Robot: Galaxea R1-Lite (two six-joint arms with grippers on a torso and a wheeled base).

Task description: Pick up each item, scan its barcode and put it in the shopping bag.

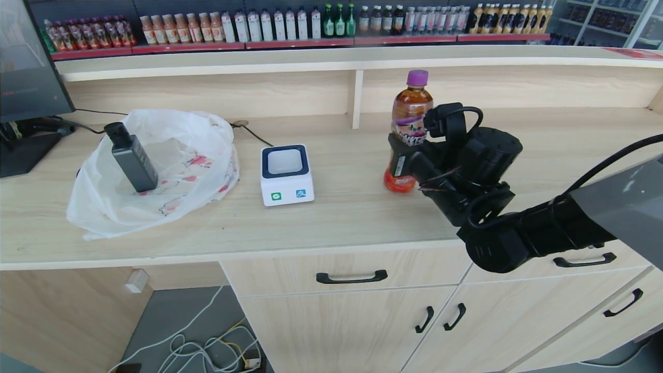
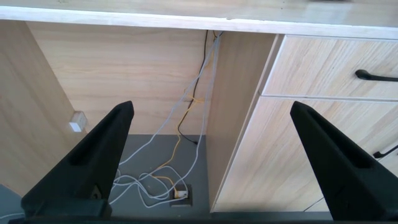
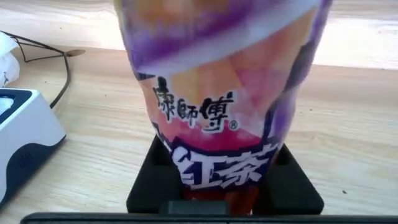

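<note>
A tea bottle (image 1: 411, 109) with a purple cap and purple-orange label stands upright on the wooden counter (image 1: 342, 217), right of centre. My right gripper (image 1: 403, 161) is closed around its lower half; up close the bottle (image 3: 224, 93) sits between the black fingers (image 3: 144, 186) of my right gripper (image 3: 224, 202). The white barcode scanner (image 1: 286, 173) sits mid-counter, to the bottle's left, and its corner (image 3: 22, 137) shows from the right wrist. A white shopping bag (image 1: 191, 160) lies open at the left with a dark grey bottle (image 1: 132, 158) standing in it. My left gripper (image 2: 208, 162) is open in front of the counter, facing the cabinet gap.
A monitor (image 1: 26, 67) on a stand occupies the counter's far left. A raised ledge (image 1: 357, 65) with a divider runs along the back, with drink shelves behind. A cable (image 1: 254, 135) trails from the bag towards the scanner. Drawers and handles (image 1: 352, 277) lie below the counter edge.
</note>
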